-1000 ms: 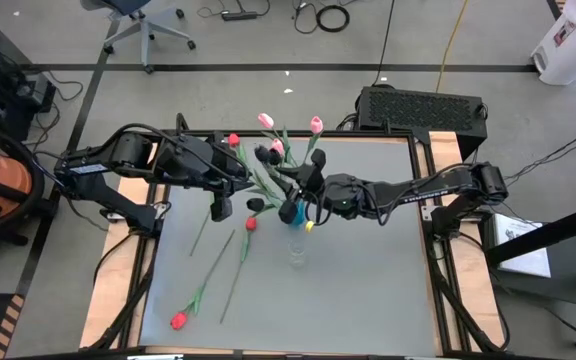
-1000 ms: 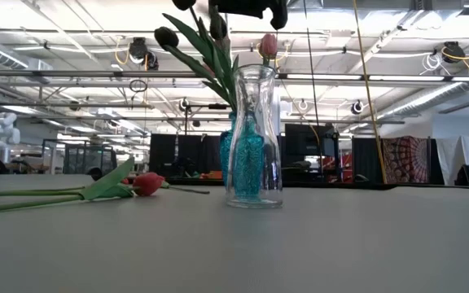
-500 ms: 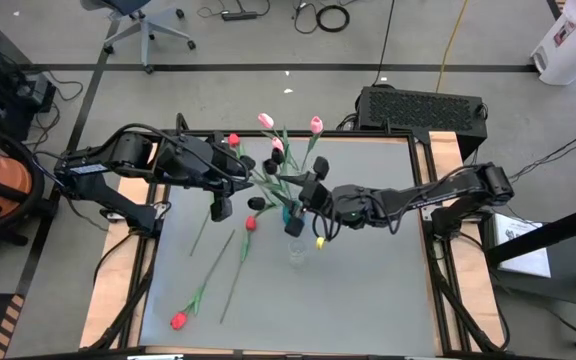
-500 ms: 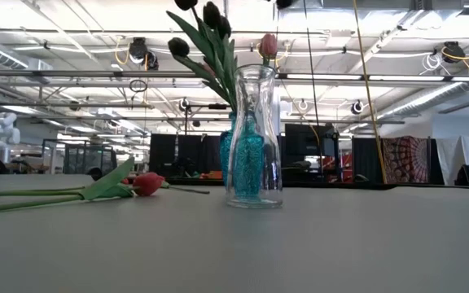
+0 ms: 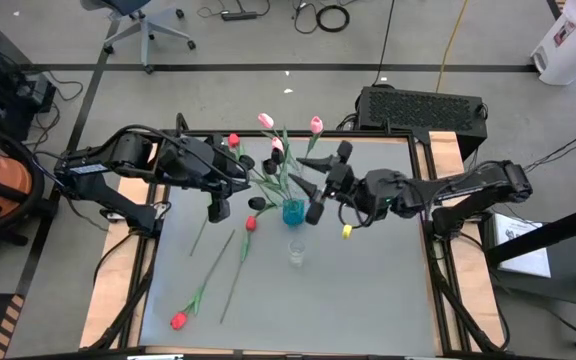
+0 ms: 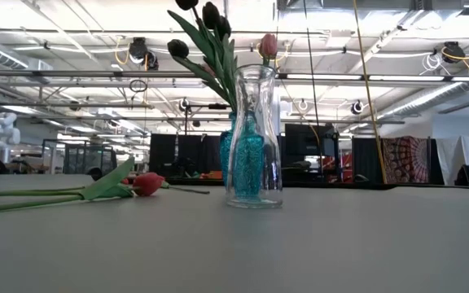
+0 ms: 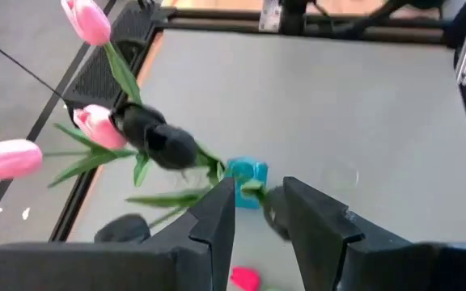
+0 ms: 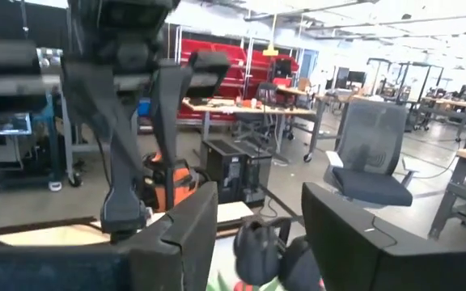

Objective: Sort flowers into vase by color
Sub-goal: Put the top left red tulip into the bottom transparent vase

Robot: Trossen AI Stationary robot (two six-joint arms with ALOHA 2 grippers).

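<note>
A blue vase (image 5: 293, 212) holds a bunch of flowers, black heads (image 6: 210, 15) and pink heads (image 7: 87, 20) above leaning green stems. A clear glass vase (image 5: 296, 252) stands just nearer, in front of the blue one in the low view (image 6: 255, 134). Red flowers (image 5: 178, 320) (image 5: 250, 224) lie flat on the table. My right gripper (image 5: 313, 190) is open and level, right of the bunch, touching nothing. The black heads (image 8: 257, 246) show beyond its fingers. My left gripper (image 7: 259, 214) hangs open above the table, left of the blue vase (image 7: 245, 174), and holds nothing.
Loose green stems (image 5: 230, 285) lie across the table's near left part. A black box (image 5: 423, 108) sits beyond the far edge. Bare grey tabletop (image 5: 368, 300) spreads over the near right. Neither gripper shows in the low view.
My right gripper has let go of the black flower at the blue vase, drawn back toward the table's right edge and risen out of the low view. The black flower now stands in the blue vase with the others, its head a little shifted.
</note>
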